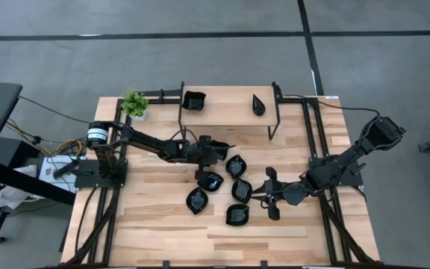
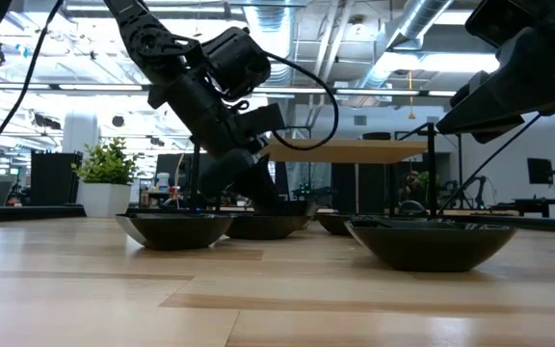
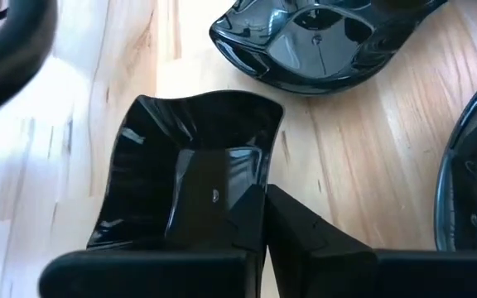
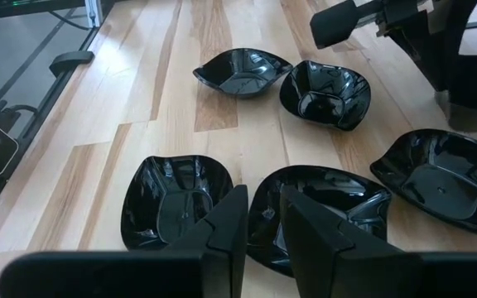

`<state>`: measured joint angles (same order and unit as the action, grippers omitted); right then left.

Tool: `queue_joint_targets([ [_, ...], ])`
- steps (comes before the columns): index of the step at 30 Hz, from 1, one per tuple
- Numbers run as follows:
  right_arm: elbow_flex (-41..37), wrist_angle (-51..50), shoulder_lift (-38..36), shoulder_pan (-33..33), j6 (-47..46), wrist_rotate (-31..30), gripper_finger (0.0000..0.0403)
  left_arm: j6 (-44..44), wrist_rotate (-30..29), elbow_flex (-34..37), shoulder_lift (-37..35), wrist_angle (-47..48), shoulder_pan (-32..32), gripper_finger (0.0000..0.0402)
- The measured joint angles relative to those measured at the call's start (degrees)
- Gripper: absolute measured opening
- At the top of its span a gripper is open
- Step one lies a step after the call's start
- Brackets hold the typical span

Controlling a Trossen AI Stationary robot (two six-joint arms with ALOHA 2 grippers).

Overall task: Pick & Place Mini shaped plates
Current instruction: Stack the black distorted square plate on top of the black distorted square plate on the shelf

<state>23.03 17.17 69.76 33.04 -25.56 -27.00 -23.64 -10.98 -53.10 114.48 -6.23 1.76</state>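
The left gripper (image 1: 216, 149) has its fingers pinched on the wall of a square mini plate (image 3: 190, 170), a hold by the thin rim because the glossy dish is too wide to span. This plate sits at about 11 o'clock of the cluster of mini shaped plates (image 1: 239, 190) on the tabletop (image 1: 155, 224); it seems not lifted yet (the low view hides its base). Two plates (image 1: 193, 100) already stand on the raised shelf (image 1: 226, 112), probably the goal. The right gripper (image 1: 269, 196) waits at 3 o'clock of the cluster, fingers narrowly apart, empty.
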Motion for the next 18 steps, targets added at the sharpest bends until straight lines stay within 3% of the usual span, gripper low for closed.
queue_joint_targets([
  [10,0.0,0.0,0.0,0.0,0.0,0.0,0.007,-0.1,-1.5,0.0,-5.0,1.1,-2.1,0.0012],
  [18,0.0,0.0,0.0,0.0,-0.1,0.0,0.007,0.9,-1.5,0.0,-13.9,1.9,-6.2,0.0011],
])
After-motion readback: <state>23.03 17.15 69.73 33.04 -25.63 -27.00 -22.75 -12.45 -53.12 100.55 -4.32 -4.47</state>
